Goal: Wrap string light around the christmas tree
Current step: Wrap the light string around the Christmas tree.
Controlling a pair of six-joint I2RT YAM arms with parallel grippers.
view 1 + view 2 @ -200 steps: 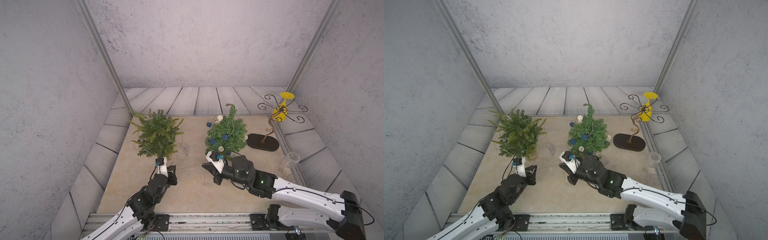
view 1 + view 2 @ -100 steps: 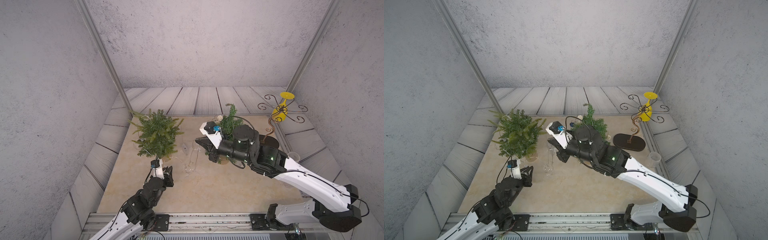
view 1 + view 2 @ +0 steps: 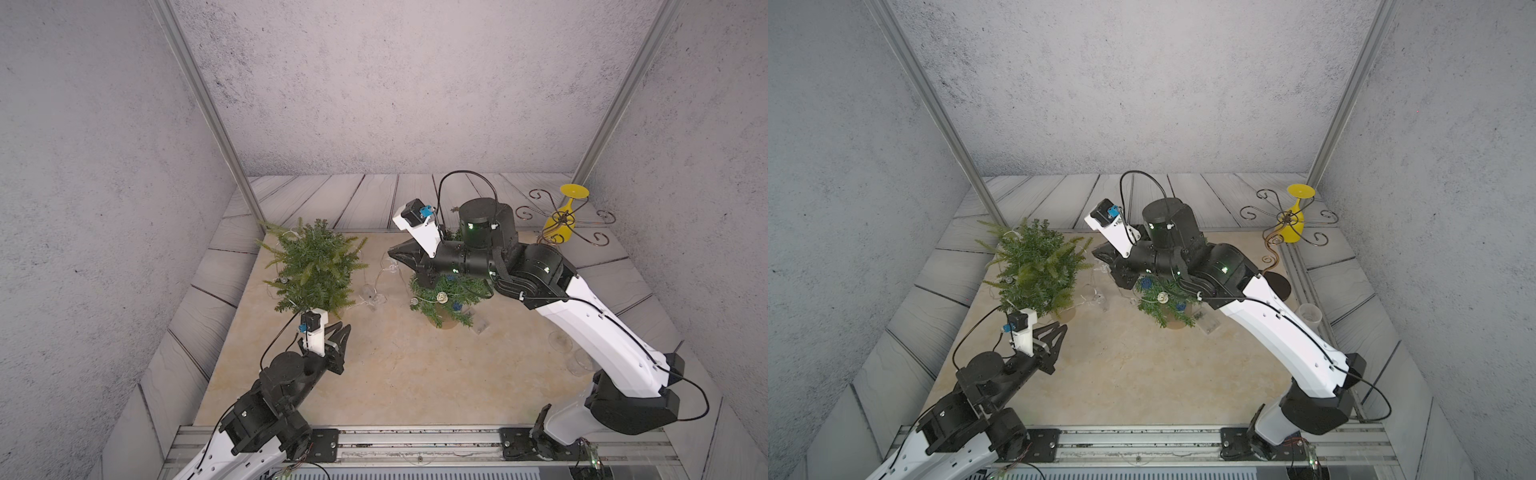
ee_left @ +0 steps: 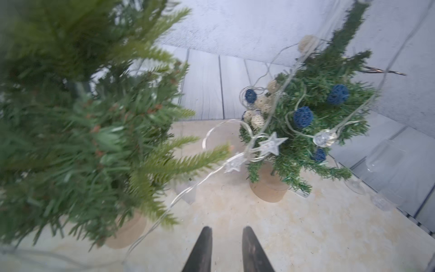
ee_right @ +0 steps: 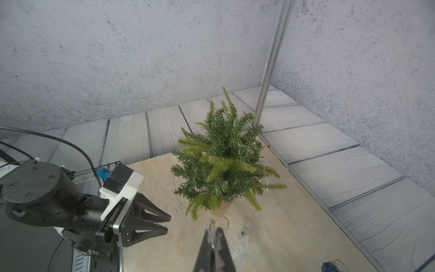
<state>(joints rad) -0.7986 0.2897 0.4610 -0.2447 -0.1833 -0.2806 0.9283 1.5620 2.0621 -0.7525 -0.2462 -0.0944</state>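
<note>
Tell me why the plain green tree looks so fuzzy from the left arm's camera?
Left wrist view: the plain tree sits close to the lens, so it is blurred; the decorated tree and string light farther off look sharper. Right wrist view: the same tree is crisp. Both top views: even light, no glare.

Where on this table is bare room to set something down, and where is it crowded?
Free: the table between left hand, decorated tree and front rail. Crowded: the string light dangles between plain tree and decorated tree.
</note>
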